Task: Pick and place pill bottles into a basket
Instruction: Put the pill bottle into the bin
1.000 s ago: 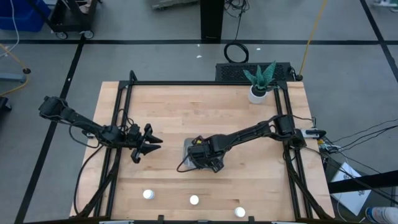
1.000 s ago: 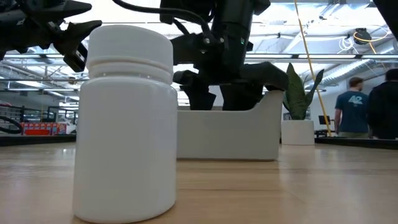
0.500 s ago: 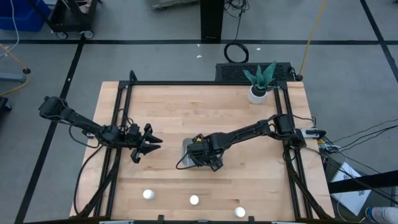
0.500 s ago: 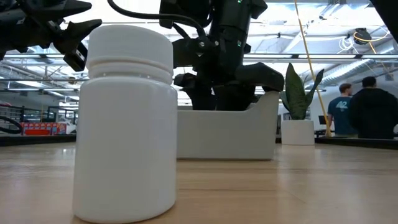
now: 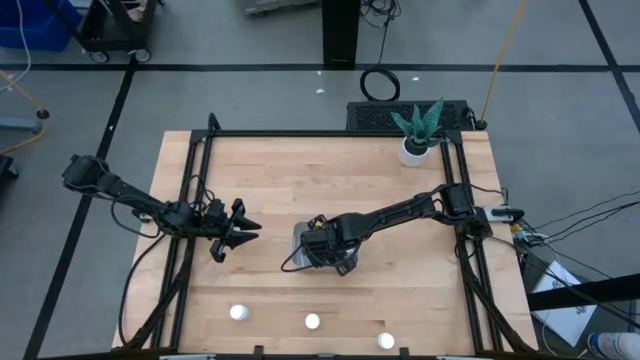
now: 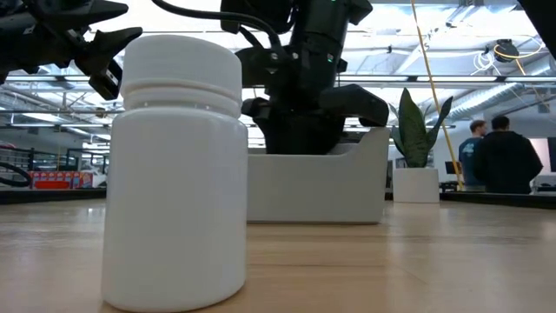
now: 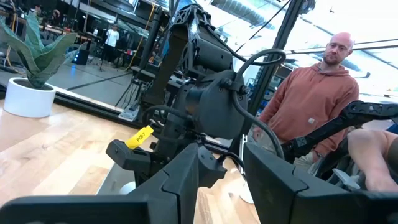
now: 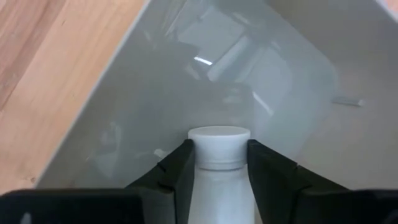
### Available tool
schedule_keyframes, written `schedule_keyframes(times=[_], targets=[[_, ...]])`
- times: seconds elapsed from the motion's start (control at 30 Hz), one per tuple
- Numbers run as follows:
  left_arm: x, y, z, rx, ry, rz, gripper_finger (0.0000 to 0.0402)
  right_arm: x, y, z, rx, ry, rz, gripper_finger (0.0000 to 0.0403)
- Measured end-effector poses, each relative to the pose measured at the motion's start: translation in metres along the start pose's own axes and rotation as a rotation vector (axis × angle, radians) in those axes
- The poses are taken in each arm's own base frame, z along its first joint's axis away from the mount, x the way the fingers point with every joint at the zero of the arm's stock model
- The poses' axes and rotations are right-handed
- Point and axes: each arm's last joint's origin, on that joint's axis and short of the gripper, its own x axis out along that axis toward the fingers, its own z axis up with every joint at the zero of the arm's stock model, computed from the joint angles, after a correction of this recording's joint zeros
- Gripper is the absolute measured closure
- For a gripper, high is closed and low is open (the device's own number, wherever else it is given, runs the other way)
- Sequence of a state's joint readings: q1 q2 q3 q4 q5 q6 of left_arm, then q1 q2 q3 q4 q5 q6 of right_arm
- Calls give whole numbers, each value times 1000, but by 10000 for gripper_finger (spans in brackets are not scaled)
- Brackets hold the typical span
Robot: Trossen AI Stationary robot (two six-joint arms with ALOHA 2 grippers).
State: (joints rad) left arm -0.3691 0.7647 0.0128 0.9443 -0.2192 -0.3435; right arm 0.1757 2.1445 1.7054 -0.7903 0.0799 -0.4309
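Right pincer (image 8: 217,171) clamped on a pill bottle (image 8: 219,149), cap sticking out past the fingertips (image 8: 177,165), fingers pressing both sides of the neck. Bottle and pincer hang over the floor of the basket (image 8: 124,112); contact with the floor not discernible. From above, right pincer (image 5: 322,245) sits over the basket (image 5: 300,238) near table (image 5: 300,180) centre, arm covering most of it; held bottle hidden there.

Three more pill bottles standing along the table's near edge: left one (image 5: 238,312), middle one (image 5: 313,321), right one (image 5: 386,340), all well apart from both pincers and from the basket. Low view: one bottle (image 6: 174,174) fills the foreground, blocking the basket's left end (image 6: 317,187); basket contents hidden behind its wall.

Left pincer (image 5: 240,228) hovering over the table left of the basket, fingers spread apart, nothing between them. Left wrist view confirms the gap between its fingers (image 7: 186,174) and looks at the right arm.

White pot with green plant (image 5: 417,140) at the far right corner of the table. Person in a rust hoodie (image 7: 317,106) beyond the table; two people (image 6: 495,161) far back in the low view.
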Motion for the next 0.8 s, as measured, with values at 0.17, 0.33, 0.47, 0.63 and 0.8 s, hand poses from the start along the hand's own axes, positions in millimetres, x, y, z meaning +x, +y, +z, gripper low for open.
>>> schedule_keyframes(times=[0.17,0.33,0.47,0.63,0.8], targets=[[0,0,0,1,0,0,270,0,-2,0,4,-8,-4,278],[0,0,0,1,1,0,270,0,-6,-2,12,-8,-7,289],[0,0,0,1,1,1,270,1,-11,-3,40,-12,-12,290],[0,0,-1,2,6,2,270,1,-11,-3,46,-12,-13,273],[0,0,-1,3,6,2,270,1,-13,-4,60,-28,14,257]])
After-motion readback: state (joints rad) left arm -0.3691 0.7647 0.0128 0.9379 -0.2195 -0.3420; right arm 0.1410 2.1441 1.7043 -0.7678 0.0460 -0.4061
